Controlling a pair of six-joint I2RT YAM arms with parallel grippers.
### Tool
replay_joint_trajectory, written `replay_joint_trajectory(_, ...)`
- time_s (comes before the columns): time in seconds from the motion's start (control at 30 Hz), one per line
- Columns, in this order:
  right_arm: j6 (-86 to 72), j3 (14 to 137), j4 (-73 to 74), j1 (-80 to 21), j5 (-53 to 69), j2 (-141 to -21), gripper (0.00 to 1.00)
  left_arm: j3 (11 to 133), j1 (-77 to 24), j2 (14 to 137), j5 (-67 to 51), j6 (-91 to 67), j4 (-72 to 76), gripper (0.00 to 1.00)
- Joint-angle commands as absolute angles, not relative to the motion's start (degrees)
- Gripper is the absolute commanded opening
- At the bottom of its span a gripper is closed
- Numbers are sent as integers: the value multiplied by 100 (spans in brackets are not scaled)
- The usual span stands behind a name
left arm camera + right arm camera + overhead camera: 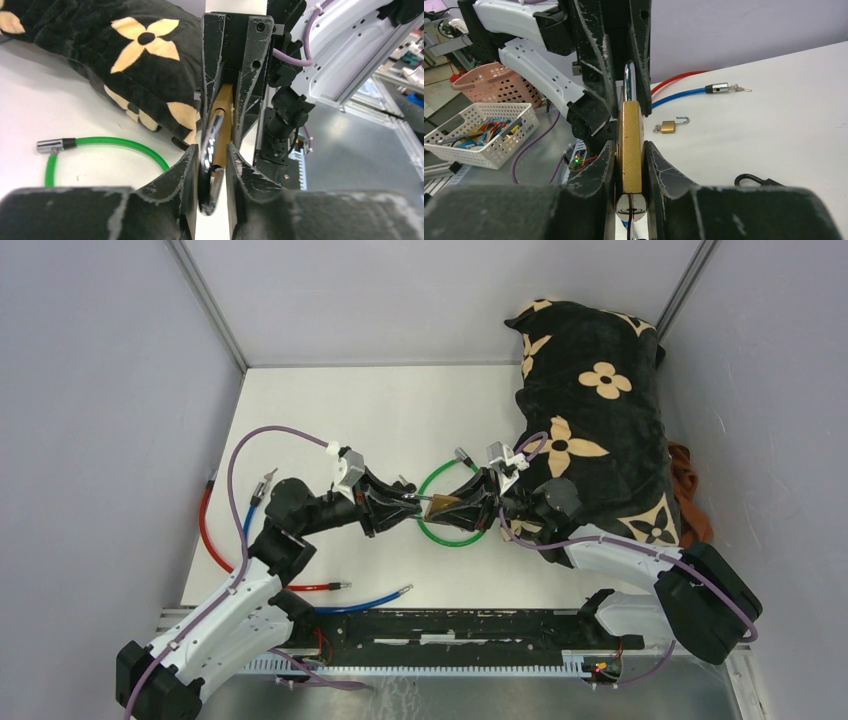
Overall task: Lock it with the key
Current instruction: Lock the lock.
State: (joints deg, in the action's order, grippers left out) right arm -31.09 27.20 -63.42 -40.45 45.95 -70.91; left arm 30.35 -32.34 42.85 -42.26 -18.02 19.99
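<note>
Right hand (630,150) tip-to-tip with left hand (210,152), fingers (660,167) tight on brass padlock (629,125)

A golden yellow is shown by the rectangular brass padlock (630,145), and a bright silver by its curved steel shackle (629,82). The thin plastic-coated cable loop (452,543) is coloured vivid green. Right of that loop, the plush velvet pillow (590,420) is patterned in black with tan four-petalled flowers and pointed stars, and a rust-orange cloth (690,490) is seen beyond it. Left of the loop, one thin cable (203,525) is coloured red and another (365,602) blue. The flat tabletop (330,410) is white and the enclosure walls (100,390) are pale grey. The arms' sheathed wiring (232,470) is coloured purple.
</note>
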Motion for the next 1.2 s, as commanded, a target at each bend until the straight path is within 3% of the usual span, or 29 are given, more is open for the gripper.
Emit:
replay_joint_trajectory(0.0, -3286, 2981, -7038, -3938, 4301, -6830, 0, 3139, -3237, 4207, -4016, -1821, 1919, 39)
replay_joint_trajectory(0.1, -3184, 2902, -6898, -3889, 4365, -6685, 0, 3386, -3203, 4162, -3954, -1380, 1222, 46)
replay_joint_trajectory(0.27, -2621, 3063, -6170, -3852, 4886, -6481, 0, 3742, -3148, 4152, -4051, -799, 295, 45)
replay_joint_trajectory(0.57, -2257, 3387, -5589, -3858, 5400, -6450, 0, 3523, -3150, 4299, -4697, -1271, 1123, 23)
replay_joint_trajectory(0.8, -2375, 3471, -5736, -3862, 5499, -6494, 0, 3401, -3152, 4366, -4911, -1316, 1151, 25)
replay_joint_trajectory(0.83, -2406, 3485, -5761, -3867, 5510, -6504, 0, 3396, -3161, 4380, -4913, -1304, 1158, 22)
replay_joint_trajectory(0.9, -2434, 3498, -5781, -3863, 5544, -6531, 0, 3373, -3155, 4396, -4909, -1281, 1216, 4)
replay_joint_trajectory(1.17, -2796, 3520, -6378, -3958, 5441, -6694, 0, 2958, -3396, 4472, -4574, -2079, 2869, 2)
